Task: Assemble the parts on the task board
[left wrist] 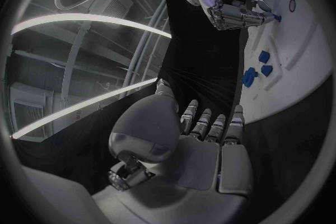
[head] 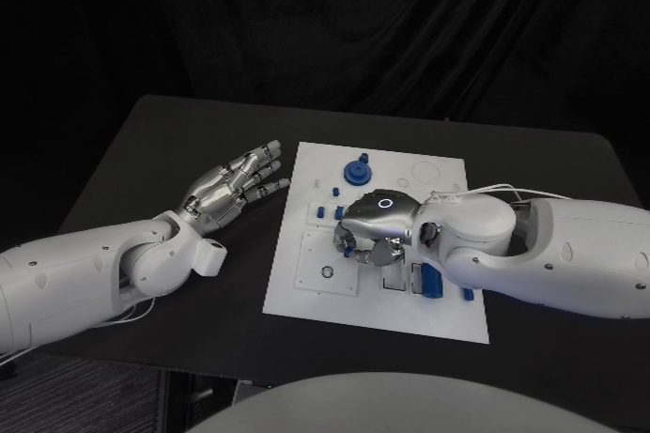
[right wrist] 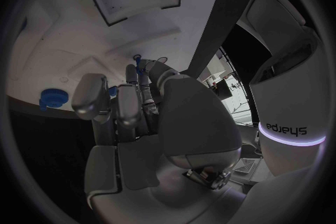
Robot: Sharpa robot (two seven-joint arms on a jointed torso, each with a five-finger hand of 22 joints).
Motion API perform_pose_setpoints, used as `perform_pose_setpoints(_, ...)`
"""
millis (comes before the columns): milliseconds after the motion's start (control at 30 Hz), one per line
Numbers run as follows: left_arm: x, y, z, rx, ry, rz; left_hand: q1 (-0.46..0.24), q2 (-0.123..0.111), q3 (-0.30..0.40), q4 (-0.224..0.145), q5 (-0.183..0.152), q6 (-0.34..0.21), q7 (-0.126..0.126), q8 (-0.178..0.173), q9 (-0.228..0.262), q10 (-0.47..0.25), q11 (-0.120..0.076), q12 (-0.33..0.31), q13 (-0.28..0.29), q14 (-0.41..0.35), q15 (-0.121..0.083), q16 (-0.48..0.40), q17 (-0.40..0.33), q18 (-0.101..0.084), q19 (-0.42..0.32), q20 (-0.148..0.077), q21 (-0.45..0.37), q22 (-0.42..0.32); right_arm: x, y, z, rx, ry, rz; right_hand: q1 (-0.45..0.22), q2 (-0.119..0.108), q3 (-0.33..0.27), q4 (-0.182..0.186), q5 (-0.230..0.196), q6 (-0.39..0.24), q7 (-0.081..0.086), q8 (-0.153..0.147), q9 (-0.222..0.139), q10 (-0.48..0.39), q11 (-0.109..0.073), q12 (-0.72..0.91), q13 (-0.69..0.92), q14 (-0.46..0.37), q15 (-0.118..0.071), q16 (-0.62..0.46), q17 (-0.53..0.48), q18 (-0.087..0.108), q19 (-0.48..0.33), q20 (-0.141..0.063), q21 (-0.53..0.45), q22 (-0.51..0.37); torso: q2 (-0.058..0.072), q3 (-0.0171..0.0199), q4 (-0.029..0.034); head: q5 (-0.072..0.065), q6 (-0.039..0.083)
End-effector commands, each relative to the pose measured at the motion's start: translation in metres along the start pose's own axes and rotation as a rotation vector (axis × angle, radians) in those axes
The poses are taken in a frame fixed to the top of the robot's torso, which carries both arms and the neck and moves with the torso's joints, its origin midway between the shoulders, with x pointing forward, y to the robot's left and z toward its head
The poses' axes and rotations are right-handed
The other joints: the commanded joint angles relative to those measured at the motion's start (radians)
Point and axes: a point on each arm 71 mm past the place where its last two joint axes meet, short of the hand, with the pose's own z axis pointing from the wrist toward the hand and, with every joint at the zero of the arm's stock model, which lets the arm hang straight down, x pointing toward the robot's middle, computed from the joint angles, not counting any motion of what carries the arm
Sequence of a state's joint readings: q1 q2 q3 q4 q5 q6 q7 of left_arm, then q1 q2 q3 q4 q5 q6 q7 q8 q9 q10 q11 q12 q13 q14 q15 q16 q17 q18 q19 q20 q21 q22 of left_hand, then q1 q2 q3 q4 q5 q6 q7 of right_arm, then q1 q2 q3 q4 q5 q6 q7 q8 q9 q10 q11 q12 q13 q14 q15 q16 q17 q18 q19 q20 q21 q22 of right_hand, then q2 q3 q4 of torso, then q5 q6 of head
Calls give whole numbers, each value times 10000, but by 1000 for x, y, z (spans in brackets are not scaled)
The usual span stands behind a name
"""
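Over the task board (head: 447, 311) the right hand (head: 376, 228) shows its grasp in the head view, and the left wrist view also shows its fingertips (left wrist: 266, 15) pinching a small blue part (left wrist: 277, 18); the left hand (head: 239, 186) lies released, fingers spread.

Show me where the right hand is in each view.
Head view: right hand over the board's middle.
Left wrist view: right hand beyond the left hand, over the board.
Right wrist view: central, fingers reaching toward the board.
Shared landmark: the white board.
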State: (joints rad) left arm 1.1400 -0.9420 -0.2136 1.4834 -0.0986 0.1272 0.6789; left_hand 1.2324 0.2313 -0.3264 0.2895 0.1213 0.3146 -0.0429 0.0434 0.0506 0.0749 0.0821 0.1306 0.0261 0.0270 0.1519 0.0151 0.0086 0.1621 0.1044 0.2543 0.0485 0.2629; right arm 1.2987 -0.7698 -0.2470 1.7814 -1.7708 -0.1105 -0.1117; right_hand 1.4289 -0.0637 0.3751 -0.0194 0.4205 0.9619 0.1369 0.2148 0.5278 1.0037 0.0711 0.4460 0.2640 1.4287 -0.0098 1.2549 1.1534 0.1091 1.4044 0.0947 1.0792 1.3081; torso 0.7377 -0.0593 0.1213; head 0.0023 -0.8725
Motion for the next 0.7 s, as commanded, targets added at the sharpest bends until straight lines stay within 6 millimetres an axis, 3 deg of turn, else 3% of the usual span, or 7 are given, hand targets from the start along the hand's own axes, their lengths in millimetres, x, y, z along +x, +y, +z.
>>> perform_pose_setpoints(33, 2, -5, 0, 772, 93, -165, 56, 37, 68, 9, 64, -50, 4, -49, -16, -18, 62, -39, 1, -13, 78, -13, 0, 103, -2, 33, 5, 2, 4, 0, 0, 30, 222, -70, 0, -48, 71, -11, 33, -37, -3, 7, 11, 69, -18, 3, 11, 35, 8, -46, -6, -149, 14, -16, -67, 1393, -2, 0, -3, 24, -2)
perform_pose_setpoints(700, 2, -4, 0, 722, 104, -189, 179, 76, 102, 2, 302, -75, 10, -48, -18, -26, 75, -40, 2, 6, 122, -1, 5, 107, 37, 78, 29, 17, 6, -2, -1, 122, 385, -69, 17, -61, 80, -38, 44, -36, -5, -12, 12, 84, -21, 6, 19, 8, 3, -93, -66, -132, -18, -18, -146, 1372, 5, 0, 2, 50, -2)
